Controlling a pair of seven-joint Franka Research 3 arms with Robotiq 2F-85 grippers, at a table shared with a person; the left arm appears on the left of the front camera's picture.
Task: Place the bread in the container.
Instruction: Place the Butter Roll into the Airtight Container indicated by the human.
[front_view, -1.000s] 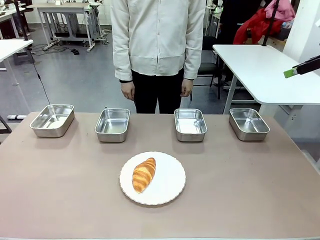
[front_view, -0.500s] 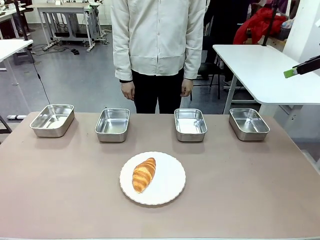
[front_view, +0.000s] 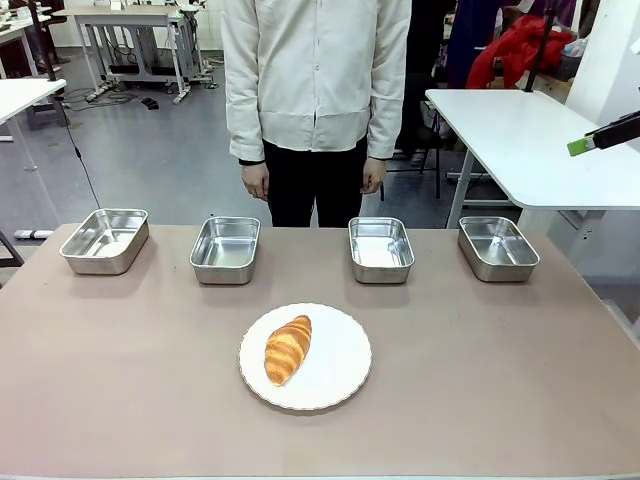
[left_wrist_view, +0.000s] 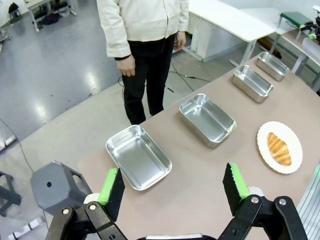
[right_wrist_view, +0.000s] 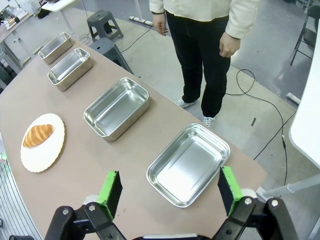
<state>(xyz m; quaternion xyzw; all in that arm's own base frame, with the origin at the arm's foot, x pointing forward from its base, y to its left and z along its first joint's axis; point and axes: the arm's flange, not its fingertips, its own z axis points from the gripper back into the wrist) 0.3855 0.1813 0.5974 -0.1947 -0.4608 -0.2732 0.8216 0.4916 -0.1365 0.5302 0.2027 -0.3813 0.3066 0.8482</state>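
Nothing on the table has shifted since the earlier frames; only the clutter far behind the person looks different. Bread (front_view: 288, 349) lies on the left half of a white plate (front_view: 340, 380), at table (front_view: 120, 380) centre, nearer the robot's side than the pans. It sits in no pan.

Four pans stand in a row along the far side: left pan (front_view: 104, 240), mid-left pan (front_view: 225, 250), mid-right pan (front_view: 381, 250) and right pan (front_view: 498, 248). All are well apart from one another and from the plate, upright, with nothing in them. I cannot tell which one is meant for the bread.

Person (front_view: 316, 80) stands behind the far edge at the middle, one hand (front_view: 257, 182) and the other hand (front_view: 373, 177) hanging at the sides, off the table.

Left gripper (left_wrist_view: 173, 185) hangs high over the left end, released, jaws wide apart with nothing between them. Below it in the left wrist view are the left pan (left_wrist_view: 138, 156), then the mid-left pan (left_wrist_view: 207, 119), with the bread (left_wrist_view: 278, 148) farther right.

Right gripper (right_wrist_view: 169, 192) hangs high over the right end, also released, jaws wide and holding nothing. Right pan (right_wrist_view: 189, 165) lies under it, the mid-right pan (right_wrist_view: 116, 107) beyond, and the bread (right_wrist_view: 38, 135) on its plate to the left. One green fingertip (front_view: 579, 147) pokes in at the right edge of the front view.
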